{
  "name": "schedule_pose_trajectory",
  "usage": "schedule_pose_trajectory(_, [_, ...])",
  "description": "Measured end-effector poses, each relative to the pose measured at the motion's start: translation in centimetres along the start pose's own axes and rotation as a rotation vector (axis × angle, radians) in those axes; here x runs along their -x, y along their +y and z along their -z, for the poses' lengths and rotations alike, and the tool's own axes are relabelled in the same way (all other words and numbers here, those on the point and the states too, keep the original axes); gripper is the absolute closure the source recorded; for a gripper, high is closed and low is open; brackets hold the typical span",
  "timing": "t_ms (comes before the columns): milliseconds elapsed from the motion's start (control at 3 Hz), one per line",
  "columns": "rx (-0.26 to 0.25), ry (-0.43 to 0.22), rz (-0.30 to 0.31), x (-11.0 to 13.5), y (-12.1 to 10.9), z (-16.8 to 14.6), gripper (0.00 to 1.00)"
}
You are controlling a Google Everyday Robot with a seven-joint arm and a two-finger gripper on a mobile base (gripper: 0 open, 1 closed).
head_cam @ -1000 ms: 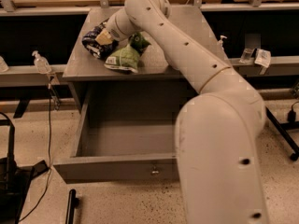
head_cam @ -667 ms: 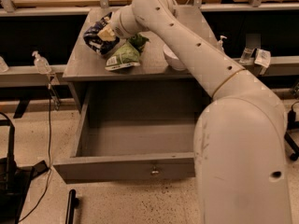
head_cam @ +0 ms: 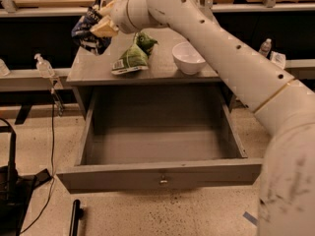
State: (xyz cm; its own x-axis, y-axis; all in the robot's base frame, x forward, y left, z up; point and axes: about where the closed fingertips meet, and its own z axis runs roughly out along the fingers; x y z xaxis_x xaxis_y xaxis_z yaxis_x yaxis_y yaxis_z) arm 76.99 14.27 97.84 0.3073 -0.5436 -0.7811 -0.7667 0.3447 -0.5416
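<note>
Lifted clear since a moment ago, the dark blue chip bag (head_cam: 87, 33) hangs over the far-left corner of the surface (head_cam: 93, 69), clamped in the pincer (head_cam: 104, 27). To its right lie a green bag (head_cam: 130, 59) and a white bowl (head_cam: 188, 59) — the arm stretches in from the near right, above the open drawer (head_cam: 157, 177).

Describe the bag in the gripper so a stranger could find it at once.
Find the grey cabinet with the open drawer. Above the left edge of its top, the gripper grips a dark blue bag in the air. The green bag and white bowl lie on the top; only this bag is dark and off it.
</note>
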Motion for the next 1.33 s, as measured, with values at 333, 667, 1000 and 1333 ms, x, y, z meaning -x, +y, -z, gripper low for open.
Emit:
schedule_pose_trajectory(333, [0.148, -0.050, 0.147, 1.9, 5.7, 3.2, 1.00])
schedule_pose_trajectory(667, [0.217, -0.076, 0.161, 0.0, 10.8, 6.5, 1.00])
schedule_pose_trajectory(1000, [0.290, -0.044, 0.131, -3.3, 16.7, 10.4, 1.00])
schedule_pose_trajectory(1333, [0.367, 0.034, 0.100, -6.4, 21.8, 13.4, 1.00])
